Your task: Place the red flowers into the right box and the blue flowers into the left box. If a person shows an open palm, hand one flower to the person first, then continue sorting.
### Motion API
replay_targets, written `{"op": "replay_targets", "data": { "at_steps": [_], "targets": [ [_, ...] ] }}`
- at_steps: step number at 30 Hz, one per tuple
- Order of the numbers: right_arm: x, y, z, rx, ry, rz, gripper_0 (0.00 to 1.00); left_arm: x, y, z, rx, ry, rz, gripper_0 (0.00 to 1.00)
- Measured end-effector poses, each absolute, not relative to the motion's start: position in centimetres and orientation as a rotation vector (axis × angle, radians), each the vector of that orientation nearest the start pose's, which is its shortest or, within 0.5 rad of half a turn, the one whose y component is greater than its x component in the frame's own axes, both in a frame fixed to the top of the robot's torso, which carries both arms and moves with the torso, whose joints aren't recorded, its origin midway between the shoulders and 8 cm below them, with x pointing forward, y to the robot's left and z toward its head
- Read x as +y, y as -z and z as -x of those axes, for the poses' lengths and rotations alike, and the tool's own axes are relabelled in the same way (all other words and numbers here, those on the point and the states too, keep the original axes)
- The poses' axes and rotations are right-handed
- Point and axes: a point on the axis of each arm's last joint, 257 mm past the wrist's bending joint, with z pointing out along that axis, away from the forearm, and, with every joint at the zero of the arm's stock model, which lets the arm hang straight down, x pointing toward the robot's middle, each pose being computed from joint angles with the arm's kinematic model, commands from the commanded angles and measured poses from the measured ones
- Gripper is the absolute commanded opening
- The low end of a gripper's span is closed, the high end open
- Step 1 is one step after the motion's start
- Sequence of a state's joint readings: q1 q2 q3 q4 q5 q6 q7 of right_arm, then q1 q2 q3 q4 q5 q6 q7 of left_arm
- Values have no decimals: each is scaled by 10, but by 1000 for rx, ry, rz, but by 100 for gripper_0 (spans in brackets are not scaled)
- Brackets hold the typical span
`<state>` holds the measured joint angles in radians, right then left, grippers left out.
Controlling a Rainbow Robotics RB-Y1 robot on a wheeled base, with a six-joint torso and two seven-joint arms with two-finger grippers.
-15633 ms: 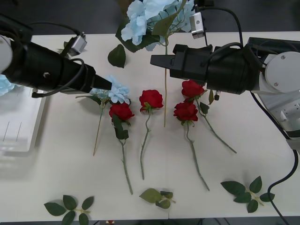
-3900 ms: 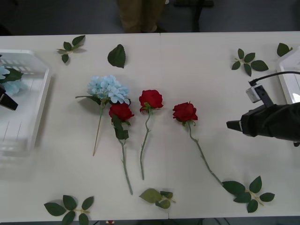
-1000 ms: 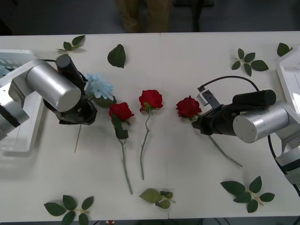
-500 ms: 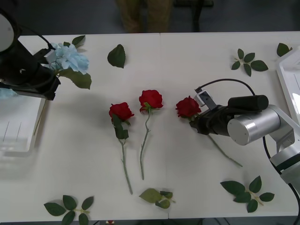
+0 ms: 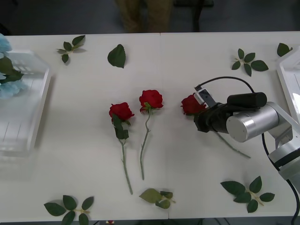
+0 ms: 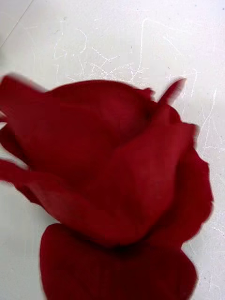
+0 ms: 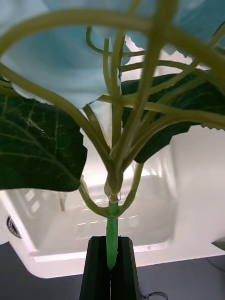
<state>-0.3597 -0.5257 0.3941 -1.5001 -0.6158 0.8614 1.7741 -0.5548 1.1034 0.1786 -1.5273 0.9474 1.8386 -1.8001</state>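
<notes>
My left gripper (image 7: 111,265) is shut on the green stem of a blue flower (image 7: 56,61), which it holds roughly level above the left box (image 7: 93,234). Blue flower heads (image 5: 8,87) show at the far left edge, over that white basket (image 5: 28,112). My right gripper (image 5: 201,123) is shut on the stem of a red flower (image 5: 191,104), just behind its head (image 6: 112,168) and low over the table. Two more red flowers (image 5: 122,111) (image 5: 151,99) lie at the table's middle. Part of the right box (image 5: 289,75) shows at the right edge.
Loose green leaf sprigs lie around the table: at the back left (image 5: 70,46), back right (image 5: 248,63), front left (image 5: 69,206), front middle (image 5: 158,197) and front right (image 5: 248,191). A person in tan trousers (image 5: 140,14) stands beyond the far edge.
The left arm carried the blue flower left, off the table and over the left box. The right gripper nudged its red flower slightly right, and the stem swung with it.
</notes>
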Motion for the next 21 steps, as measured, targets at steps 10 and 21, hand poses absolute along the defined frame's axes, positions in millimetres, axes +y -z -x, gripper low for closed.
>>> {"op": "replay_targets", "data": {
  "at_steps": [10,21],
  "targets": [
    [-211,291,-536,2300,-102,633,0,574,144,-422,2628,-48,-335,0],
    [-347,147,-550,2315,40,496,0,548,253,-454,2593,-33,-378,0]
  ]
}}
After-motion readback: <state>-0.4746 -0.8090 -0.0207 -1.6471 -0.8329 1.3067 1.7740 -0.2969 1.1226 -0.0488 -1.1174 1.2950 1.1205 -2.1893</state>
